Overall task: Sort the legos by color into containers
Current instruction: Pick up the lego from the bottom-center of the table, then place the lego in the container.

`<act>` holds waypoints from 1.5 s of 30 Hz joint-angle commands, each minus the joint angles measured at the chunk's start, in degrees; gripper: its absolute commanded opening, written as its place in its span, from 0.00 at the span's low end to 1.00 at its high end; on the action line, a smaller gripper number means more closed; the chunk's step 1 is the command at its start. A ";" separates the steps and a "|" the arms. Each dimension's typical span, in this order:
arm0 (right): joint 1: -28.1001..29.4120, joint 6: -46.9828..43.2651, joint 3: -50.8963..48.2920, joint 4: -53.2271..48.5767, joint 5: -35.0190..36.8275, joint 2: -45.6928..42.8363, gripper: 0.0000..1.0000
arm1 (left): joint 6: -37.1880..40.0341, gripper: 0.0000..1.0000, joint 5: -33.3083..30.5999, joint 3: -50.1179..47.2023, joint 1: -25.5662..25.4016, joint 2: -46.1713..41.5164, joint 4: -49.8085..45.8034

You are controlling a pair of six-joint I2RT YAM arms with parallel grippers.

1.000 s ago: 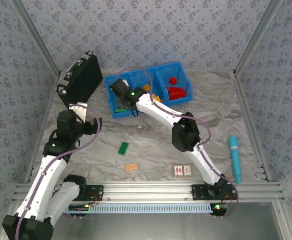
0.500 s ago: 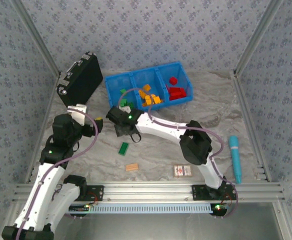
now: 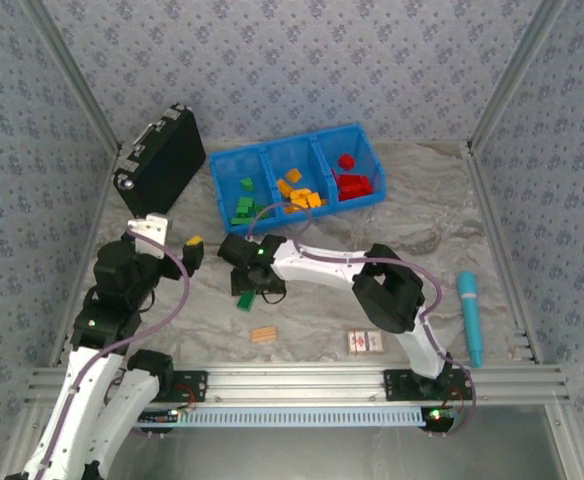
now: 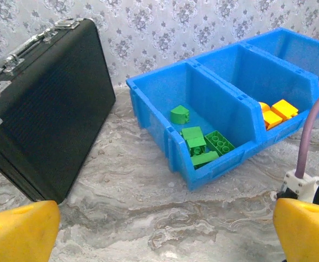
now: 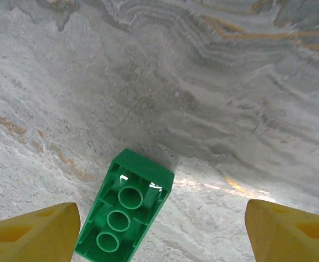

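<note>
Right gripper (image 5: 165, 229) jaws wide, straddling the upturned green lego (image 5: 128, 210) in front of the blue tray (image 4: 165, 95), apparently for pickup; left gripper (image 4: 165, 232) wide, empty.

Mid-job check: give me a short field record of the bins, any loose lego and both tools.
container: blue tray, three bins
left bin: green legos
middle bin: orange-yellow legos
right bin: red legos
loose: one green brick, upside down on the table
right tool: open, straddling the green brick, not gripping
left tool: open, empty
</note>
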 commanded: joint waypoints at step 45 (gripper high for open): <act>-13.91 -26.94 24.23 3.66 2.25 5.06 0.28 | 3.03 1.00 -3.35 -2.72 0.93 0.36 2.24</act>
